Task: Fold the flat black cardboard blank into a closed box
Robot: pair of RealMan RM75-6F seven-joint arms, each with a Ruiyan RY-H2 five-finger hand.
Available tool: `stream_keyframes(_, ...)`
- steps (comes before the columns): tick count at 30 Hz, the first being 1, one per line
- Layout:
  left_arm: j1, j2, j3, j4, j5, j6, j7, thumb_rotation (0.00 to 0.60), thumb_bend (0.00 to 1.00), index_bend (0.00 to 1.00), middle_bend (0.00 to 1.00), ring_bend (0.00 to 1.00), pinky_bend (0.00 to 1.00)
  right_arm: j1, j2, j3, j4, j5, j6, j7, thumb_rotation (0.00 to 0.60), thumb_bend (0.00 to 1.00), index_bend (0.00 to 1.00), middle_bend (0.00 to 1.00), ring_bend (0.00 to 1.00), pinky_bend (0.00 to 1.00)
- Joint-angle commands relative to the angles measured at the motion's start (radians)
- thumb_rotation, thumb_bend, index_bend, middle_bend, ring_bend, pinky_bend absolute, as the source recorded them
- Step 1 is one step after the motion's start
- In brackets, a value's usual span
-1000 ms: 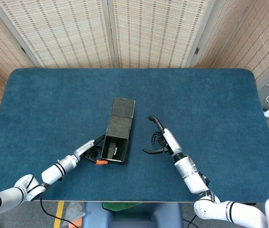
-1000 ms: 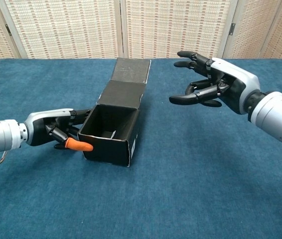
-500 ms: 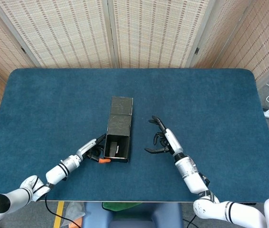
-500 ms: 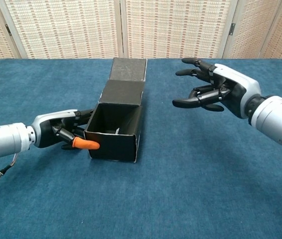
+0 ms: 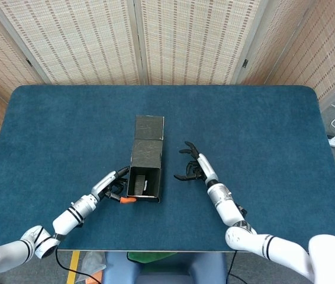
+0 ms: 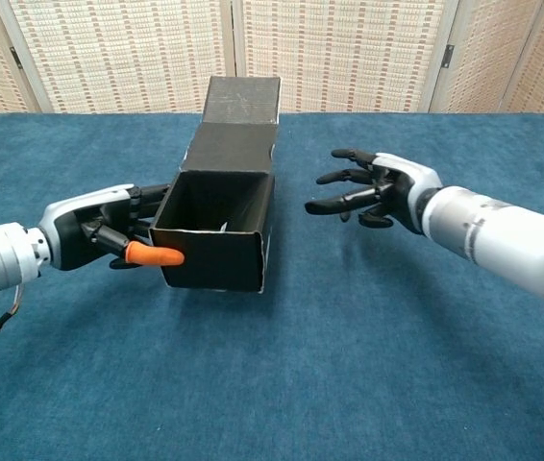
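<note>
Left hand: I see my left hand (image 6: 94, 235) at about 8 o'clock over the table, pressed against the left wall of the box near its open end. Its orange-tipped finger lies across the lower left corner of the near rim. The other fingers (image 5: 115, 185) are dark and sit against the outer wall. I read this as a grasp on the box.

Box: the partly folded black cardboard box (image 6: 219, 226) is held slightly off the table by my left hand, just left of centre, long axis running 6 to 12 o'clock. Its near end is open toward me and the inside is visible in the chest view. A small pale mark shows on the inner floor; I cannot tell what it is.

Right hand: my right hand (image 6: 380, 187) is at roughly 3 o'clock from the box, fingers spread and pointing toward it, holding nothing. It is near the right wall but apart from it in both views.

Far flap: a flat black cardboard flap (image 5: 148, 127) extends from the far end of the box toward 12 o'clock, unfolded.

Table: the dark blue cloth-covered table (image 5: 262, 130) lies under all of this.

Backdrop: woven pale folding screens (image 5: 185, 41) stand beyond the far edge.
</note>
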Motion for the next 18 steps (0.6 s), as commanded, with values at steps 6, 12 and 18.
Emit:
stream_keyframes(6, 0.011, 0.057, -0.002, -0.116, 0.014, 0.026, 0.124, 0.6, 0.22, 0.53, 0.53, 0.63, 0.94, 0.149, -0.125, 0.153, 0.13, 0.071, -0.008, -0.033, 0.6, 0.0, 0.0, 0.22, 0.66, 1.0)
stream_keyframes(12, -0.001, 0.057, -0.005, -0.146, 0.003, -0.019, 0.199, 0.6, 0.22, 0.53, 0.53, 0.63, 0.94, 0.203, -0.116, 0.229, 0.088, 0.046, -0.033, 0.015, 0.6, 0.0, 0.0, 0.25, 0.67, 1.0)
stream_keyframes(18, -0.011, 0.046, -0.015, -0.133, -0.039, -0.09, 0.206, 0.6, 0.22, 0.52, 0.53, 0.63, 0.94, 0.15, -0.02, 0.218, -0.102, -0.005, -0.048, 0.044, 0.6, 0.0, 0.0, 0.29, 0.68, 1.0)
